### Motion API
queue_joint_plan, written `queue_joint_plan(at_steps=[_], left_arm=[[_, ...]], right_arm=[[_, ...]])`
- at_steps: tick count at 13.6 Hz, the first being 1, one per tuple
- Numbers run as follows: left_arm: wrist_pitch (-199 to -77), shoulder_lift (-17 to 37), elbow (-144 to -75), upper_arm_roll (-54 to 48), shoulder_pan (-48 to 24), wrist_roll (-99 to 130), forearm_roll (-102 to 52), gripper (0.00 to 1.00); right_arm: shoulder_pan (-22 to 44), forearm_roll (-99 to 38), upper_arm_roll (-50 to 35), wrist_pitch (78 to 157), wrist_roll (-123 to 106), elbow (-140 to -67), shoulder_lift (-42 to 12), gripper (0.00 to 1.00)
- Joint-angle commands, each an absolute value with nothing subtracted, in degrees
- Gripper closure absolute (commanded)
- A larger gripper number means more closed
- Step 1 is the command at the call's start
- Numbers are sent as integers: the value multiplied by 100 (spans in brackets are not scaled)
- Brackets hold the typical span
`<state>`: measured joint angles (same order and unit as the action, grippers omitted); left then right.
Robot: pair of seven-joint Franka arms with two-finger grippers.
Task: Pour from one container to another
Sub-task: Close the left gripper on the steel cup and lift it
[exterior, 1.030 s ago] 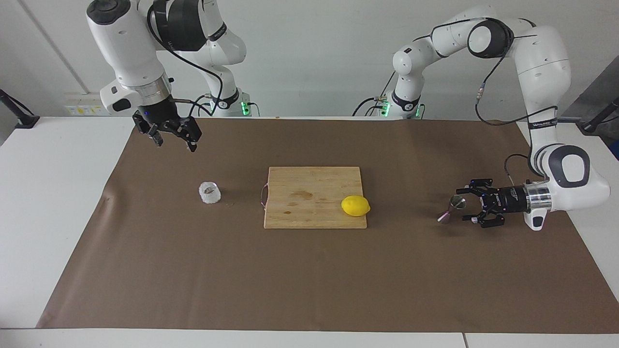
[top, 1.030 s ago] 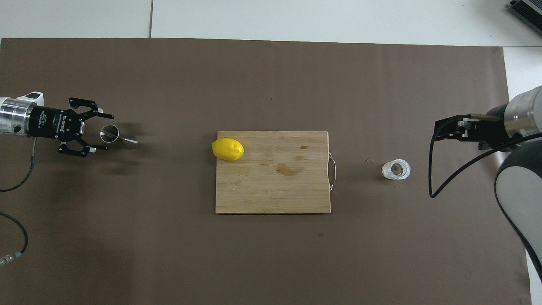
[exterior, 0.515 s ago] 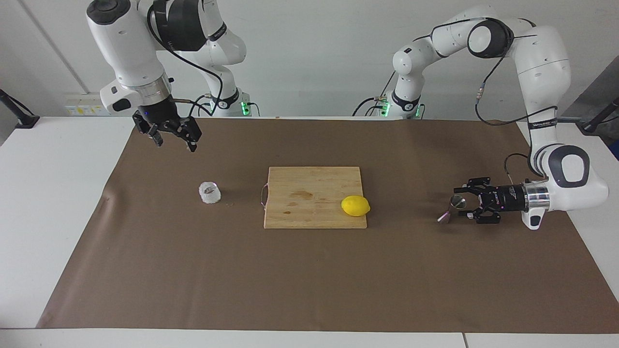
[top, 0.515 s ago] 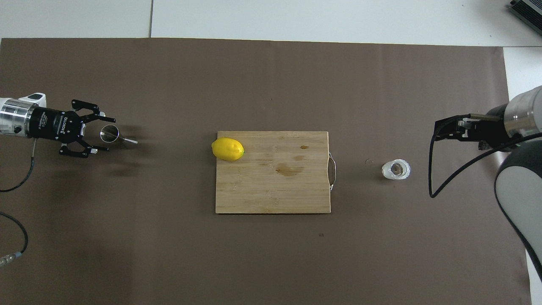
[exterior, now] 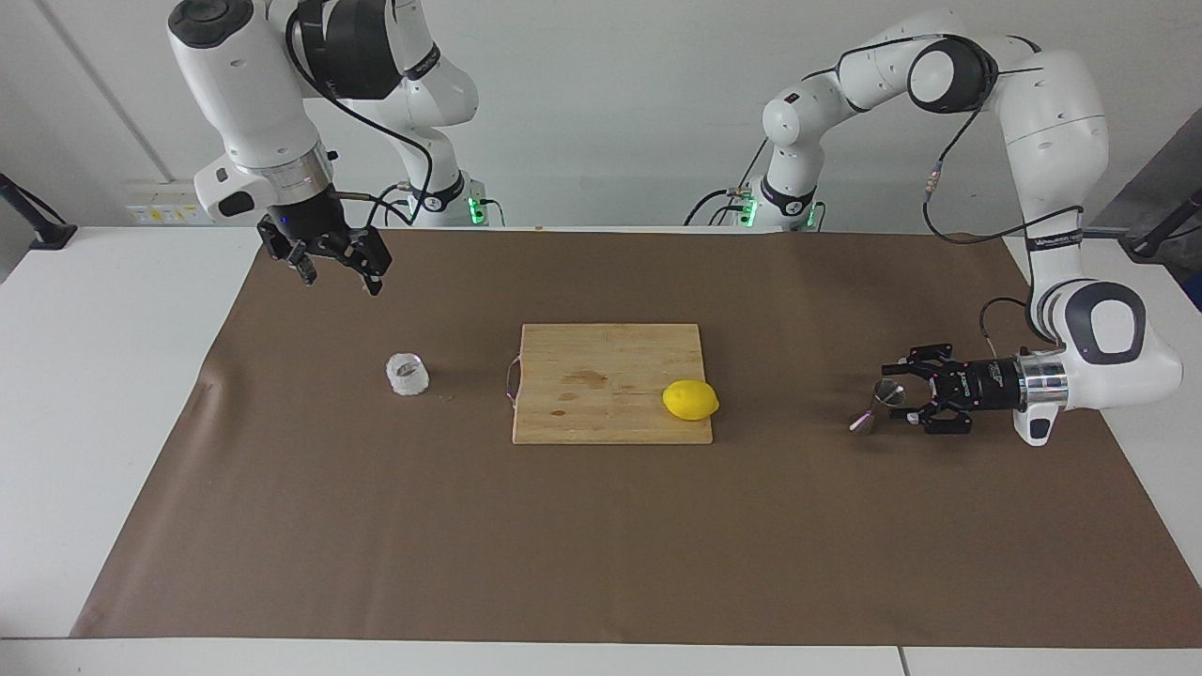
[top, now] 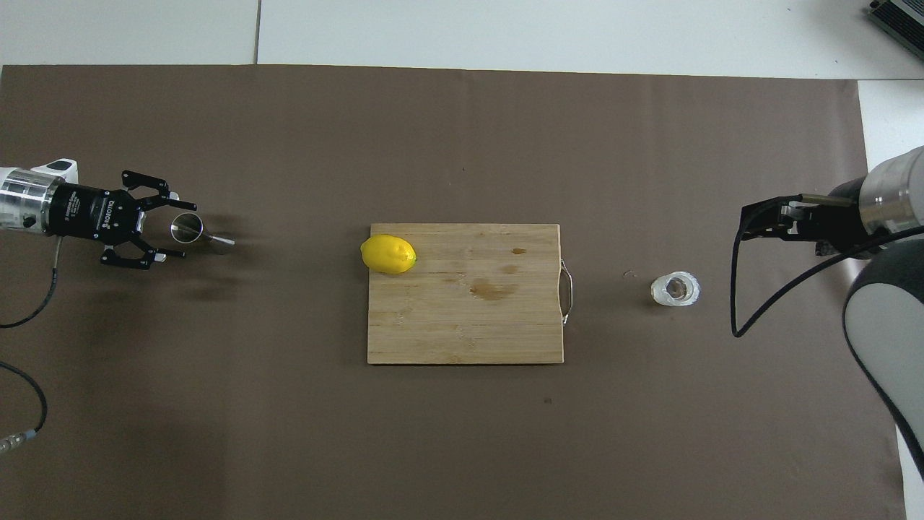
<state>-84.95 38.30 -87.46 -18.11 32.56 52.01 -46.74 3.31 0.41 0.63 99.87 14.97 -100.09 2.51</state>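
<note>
The left gripper, fingers apart, brackets the jigger to grasp it for receiving, while the open right gripper waits above the tumbler.

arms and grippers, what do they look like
Two white arms with black joint rings and silver wrist cuffs. The left gripper and right gripper are black linkage types. Black cables loop along both arms, and green lights glow at the bases.

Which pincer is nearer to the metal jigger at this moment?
Left. The left pincer lies low and sideways right at the jigger, fingers either side of its upper cup. The right pincer waits in the air at the other end of the table, near the glass tumbler.
</note>
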Motion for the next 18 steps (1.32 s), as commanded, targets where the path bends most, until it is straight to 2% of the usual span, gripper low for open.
queue_joint_plan(at_steps=[1, 3, 13, 14, 18], left_arm=[[-8473, 3779, -8824, -1811, 3287, 5282, -4579, 32], [-8473, 3779, -8824, -1811, 3278, 5282, -4570, 38], [-8885, 3779, -8859, -1819, 3234, 5273, -4641, 39], [-8903, 3779, -8859, -1819, 3234, 5273, -4641, 43], [-8877, 3779, -8859, -1828, 3234, 5273, -4649, 44]], right_arm=[[272, -88, 35, 9888, 1345, -9940, 246, 0], [272, -88, 35, 9888, 1345, -9940, 246, 0], [272, -88, 35, 9888, 1345, -9940, 246, 0], [272, -88, 35, 9888, 1345, -9940, 246, 0], [272, -88, 35, 9888, 1353, -9940, 246, 0]])
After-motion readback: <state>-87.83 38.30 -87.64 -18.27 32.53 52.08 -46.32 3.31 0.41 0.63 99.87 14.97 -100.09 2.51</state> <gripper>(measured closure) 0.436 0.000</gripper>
